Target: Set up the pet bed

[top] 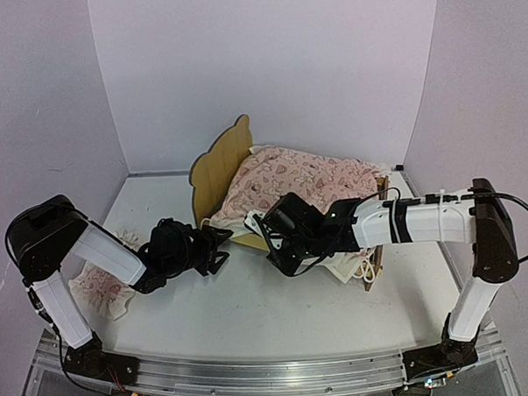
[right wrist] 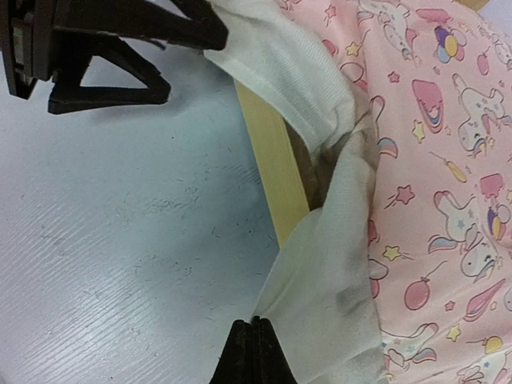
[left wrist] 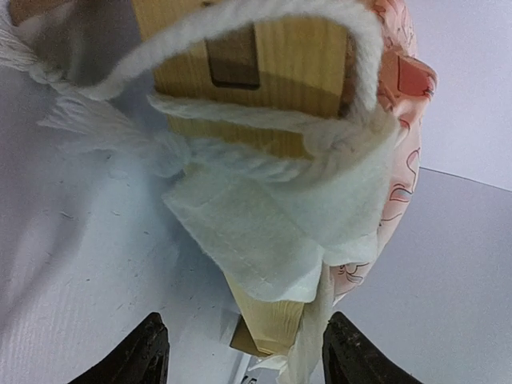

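The pet bed point(top: 219, 165) is sitting under a pink blanket point(top: 303, 179); the left gripper point(left wrist: 248, 356), spread wide and empty, is facing its wooden rail point(right wrist: 272, 160), while the right gripper point(right wrist: 252, 340), fully closed, is touching the blanket's ruffle point(right wrist: 320, 264).

Most of the pet bed point(top: 219, 165) out of sight beneath the pink blanket point(top: 298, 183)

- Bench point(top: 251, 312): a flat white surface, finely scratched and scuffed.
- Pet bed point(top: 220, 165): a plywood frame standing on the far middle of the bench. Its wavy headboard is at the left end, and a pink patterned blanket point(top: 298, 179) covers the frame.
- Pillow point(top: 101, 288): small, pink and ruffled, lying flat on the bench at its left side, apart from the pet bed. It is partly hidden under the left arm point(top: 109, 253).
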### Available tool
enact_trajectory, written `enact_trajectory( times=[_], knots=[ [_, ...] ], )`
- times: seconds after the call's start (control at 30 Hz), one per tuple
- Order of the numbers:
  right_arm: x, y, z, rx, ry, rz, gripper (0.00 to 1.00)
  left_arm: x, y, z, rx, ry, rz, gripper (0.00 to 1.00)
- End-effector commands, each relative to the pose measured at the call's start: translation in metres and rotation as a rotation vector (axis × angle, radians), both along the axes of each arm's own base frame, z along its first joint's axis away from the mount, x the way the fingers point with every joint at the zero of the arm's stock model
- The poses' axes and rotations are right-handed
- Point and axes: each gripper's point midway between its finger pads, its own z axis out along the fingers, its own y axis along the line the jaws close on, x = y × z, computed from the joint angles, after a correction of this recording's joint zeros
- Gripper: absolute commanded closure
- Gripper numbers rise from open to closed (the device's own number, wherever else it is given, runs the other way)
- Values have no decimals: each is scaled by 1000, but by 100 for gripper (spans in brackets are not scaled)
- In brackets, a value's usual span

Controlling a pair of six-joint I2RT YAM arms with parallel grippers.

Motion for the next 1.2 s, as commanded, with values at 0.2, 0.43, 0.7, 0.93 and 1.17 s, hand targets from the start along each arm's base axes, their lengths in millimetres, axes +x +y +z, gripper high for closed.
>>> enact_trajectory(
  times=[0.2,0.43,0.7,0.93,1.17],
  knots=[
    [-9,9,22,148,38,18,100,44,-15,31,-196,-86,181,50],
    [-13,6,29,162,38,30,100,49,2,39,-183,-195,249,83],
    [-10,-14,18,138,56,10,100,23,27,49,-80,-284,213,100],
    [-5,-33,15,190,125,-22,100,14,47,36,-22,-283,162,100],
    [0,-40,35,263,129,-59,100,20,52,43,21,-340,109,100]
  ],
)
